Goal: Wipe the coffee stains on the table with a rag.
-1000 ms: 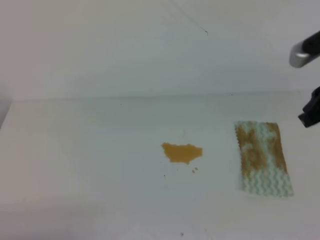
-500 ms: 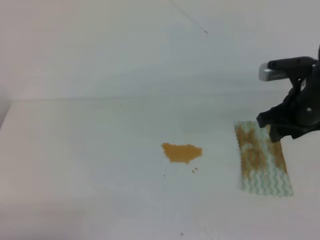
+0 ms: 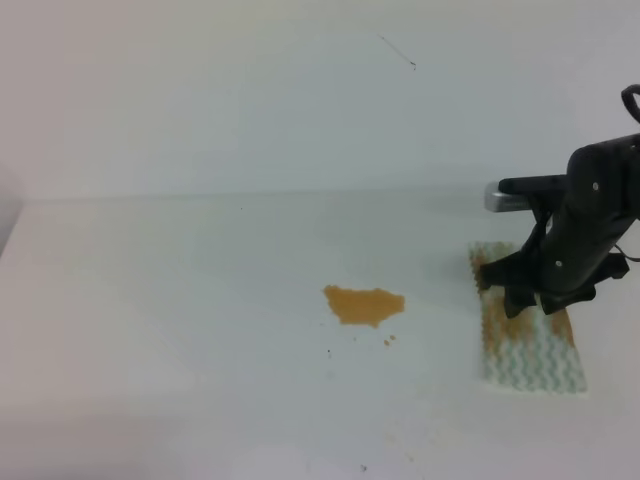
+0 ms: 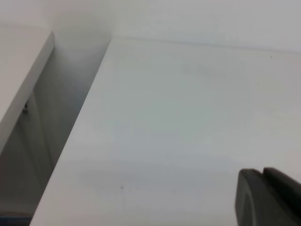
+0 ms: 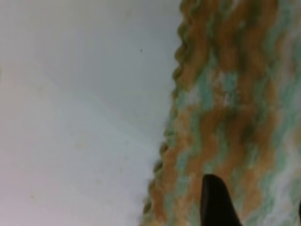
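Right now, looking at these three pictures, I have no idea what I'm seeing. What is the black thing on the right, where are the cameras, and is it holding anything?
The black thing is the right gripper, the two-fingered claw at the end of a robot arm. One picture is taken from high above the white table. The other two come from small cameras mounted on the robot's wrists. The left wrist view shows mostly bare table and a dark corner of the left gripper, too little to tell whether it is open. The right wrist view looks straight down at the rag, a white cloth with green waves and brown blotches, with one dark fingertip over it. On the table lie the rag and, apart from it to its left, the coffee stains. The right gripper is open just above the rag; nothing is held.
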Controlling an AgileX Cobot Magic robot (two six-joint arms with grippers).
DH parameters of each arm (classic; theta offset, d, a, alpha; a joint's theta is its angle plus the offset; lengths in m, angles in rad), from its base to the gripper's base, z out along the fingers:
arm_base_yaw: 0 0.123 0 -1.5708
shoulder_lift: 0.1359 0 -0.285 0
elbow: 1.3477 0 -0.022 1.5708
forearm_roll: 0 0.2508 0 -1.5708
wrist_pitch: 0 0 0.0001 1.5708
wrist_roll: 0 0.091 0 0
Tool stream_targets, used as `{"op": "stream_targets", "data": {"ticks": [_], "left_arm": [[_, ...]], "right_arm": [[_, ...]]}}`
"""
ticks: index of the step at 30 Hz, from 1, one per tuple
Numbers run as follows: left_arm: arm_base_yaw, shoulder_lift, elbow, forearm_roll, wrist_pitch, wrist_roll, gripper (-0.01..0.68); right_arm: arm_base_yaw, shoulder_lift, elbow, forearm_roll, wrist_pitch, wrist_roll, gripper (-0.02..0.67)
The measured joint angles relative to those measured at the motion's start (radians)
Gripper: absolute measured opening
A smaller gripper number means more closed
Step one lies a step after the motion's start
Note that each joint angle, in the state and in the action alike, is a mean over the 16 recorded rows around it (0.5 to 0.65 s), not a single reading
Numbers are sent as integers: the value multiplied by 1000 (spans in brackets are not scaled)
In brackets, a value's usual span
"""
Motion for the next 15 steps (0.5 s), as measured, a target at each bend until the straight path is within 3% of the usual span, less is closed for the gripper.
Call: {"op": "stream_targets", "data": {"ticks": [8,15], "left_arm": [[0,0,0,0,1,0,-1],[0,0,0,0,0,0,-1]], "right_arm": [[0,69,-2,-1,-43,9,345],[-1,92,-8,-12,-51,11,219]]}}
